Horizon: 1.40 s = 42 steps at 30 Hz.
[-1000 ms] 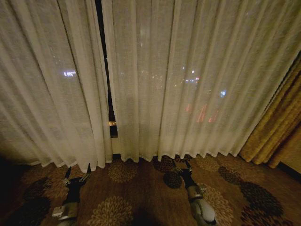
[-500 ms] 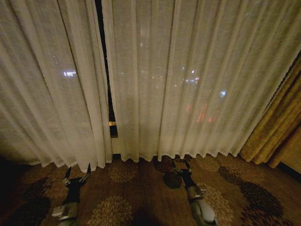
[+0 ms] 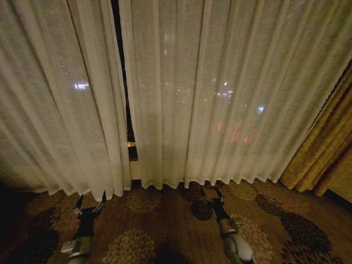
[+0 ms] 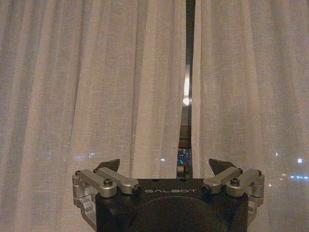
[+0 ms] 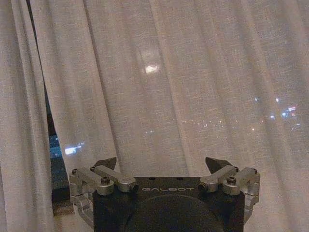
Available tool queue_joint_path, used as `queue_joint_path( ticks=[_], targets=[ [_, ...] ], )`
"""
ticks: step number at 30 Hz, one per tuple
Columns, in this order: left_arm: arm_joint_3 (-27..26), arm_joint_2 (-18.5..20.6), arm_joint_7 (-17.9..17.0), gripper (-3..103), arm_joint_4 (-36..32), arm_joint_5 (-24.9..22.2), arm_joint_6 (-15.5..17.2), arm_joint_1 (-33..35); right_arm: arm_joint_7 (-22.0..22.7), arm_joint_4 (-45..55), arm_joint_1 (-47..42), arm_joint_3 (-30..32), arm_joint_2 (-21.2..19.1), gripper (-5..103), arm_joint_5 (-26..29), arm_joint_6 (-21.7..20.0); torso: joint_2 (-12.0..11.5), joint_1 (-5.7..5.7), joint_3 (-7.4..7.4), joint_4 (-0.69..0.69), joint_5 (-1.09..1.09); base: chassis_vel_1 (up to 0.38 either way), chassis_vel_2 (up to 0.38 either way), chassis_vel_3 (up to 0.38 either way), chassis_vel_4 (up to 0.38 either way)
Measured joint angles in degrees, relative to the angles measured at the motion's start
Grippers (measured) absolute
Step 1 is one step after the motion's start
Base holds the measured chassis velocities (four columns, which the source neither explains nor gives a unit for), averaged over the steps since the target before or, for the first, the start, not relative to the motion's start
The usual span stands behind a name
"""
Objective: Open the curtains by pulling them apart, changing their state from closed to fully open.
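Observation:
Two sheer cream curtains hang to the floor: the left panel [image 3: 60, 99] and the wider right panel [image 3: 220, 93]. A narrow dark gap [image 3: 125, 82] runs between them, with night lights glowing through the fabric. My left gripper [image 3: 89, 207] is well above the carpet, in front of the curtains, open and empty. My right gripper [image 3: 212, 194] is in front of the right panel, well above its hem, also open. In the left wrist view the open gripper [image 4: 165, 166] faces the curtains with the gap [image 4: 189, 72] just right of centre. The right wrist gripper [image 5: 161, 164] faces the right panel [image 5: 193, 87].
A thick golden-yellow drape [image 3: 324, 154] hangs at the far right. Brown carpet [image 3: 165, 220] with round floral patterns lies below the hems. The floor at the far left is dark.

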Motion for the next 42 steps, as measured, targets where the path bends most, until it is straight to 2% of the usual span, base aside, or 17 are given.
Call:
queue_joint_path(
  ticks=[11, 29, 42],
  targets=[
    [0.00, 0.00, 0.00, 100, 0.00, 0.00, 0.00, 0.00, -0.28, -0.01, 0.03, -0.34, 0.45, 100, -0.57, 0.01, 0.00, 0.00, 0.00, 0.00, 0.00, 0.000, 0.000, 0.000, 0.000],
    [0.00, 0.00, 0.00, 100, 0.00, 0.00, 0.00, 0.00, -1.72, -0.23, 0.12, -0.28, -0.93, 100, -1.17, 0.49, 0.00, -0.01, 0.00, 0.00, 0.00, -0.009, 0.009, 0.009, -0.011],
    [0.00, 0.00, 0.00, 100, 0.00, 0.00, 0.00, 0.00, -3.06, -0.92, 0.02, -1.36, -0.07, 100, -2.76, 0.89, 0.01, -0.01, 0.00, 0.01, 0.02, -0.181, 0.195, 0.191, -0.193]
  ],
)
